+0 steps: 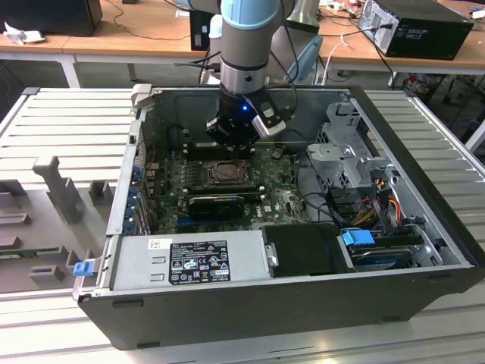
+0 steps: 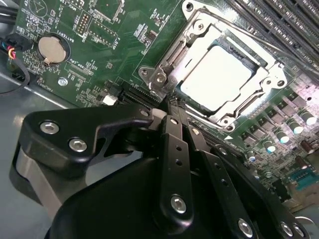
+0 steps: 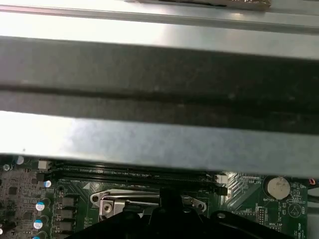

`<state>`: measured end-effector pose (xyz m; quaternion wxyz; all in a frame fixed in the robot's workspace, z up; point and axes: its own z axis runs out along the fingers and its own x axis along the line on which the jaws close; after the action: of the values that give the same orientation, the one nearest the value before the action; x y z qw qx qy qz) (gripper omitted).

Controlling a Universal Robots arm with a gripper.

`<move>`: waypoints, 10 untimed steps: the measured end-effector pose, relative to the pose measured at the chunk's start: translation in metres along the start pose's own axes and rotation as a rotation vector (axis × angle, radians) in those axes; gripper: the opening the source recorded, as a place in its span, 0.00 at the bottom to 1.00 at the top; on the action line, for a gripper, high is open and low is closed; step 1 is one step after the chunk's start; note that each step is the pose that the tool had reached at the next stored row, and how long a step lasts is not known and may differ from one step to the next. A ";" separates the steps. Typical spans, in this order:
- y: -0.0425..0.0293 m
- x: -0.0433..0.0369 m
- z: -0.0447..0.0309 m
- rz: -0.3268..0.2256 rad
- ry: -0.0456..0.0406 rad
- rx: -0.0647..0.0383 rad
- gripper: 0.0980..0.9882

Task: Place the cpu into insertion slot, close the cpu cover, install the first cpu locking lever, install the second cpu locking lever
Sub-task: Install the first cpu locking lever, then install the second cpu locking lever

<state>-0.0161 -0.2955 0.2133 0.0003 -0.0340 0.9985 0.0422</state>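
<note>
Currently the tool (image 2: pixel 172 107), fingers pressed together, rests beside the insertion slot (image 2: pixel 169 55), where the cpu (image 2: pixel 215 79) sits seated under the closed cpu cover (image 2: pixel 266 82).

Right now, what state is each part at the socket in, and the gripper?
Pale silvery square cpu: seated flat in the insertion slot.
Thin square metal cpu cover: closed down over the chip, framing it.
Black gripper: fingers together, tips at the socket's edge, holding nothing.
Grey computer case: side open.
</note>
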 end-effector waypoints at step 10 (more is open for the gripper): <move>-0.0056 0.0003 -0.0005 0.000 -0.0001 0.000 0.01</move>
<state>-0.0160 -0.3011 0.2133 0.0004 -0.0341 0.9985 0.0422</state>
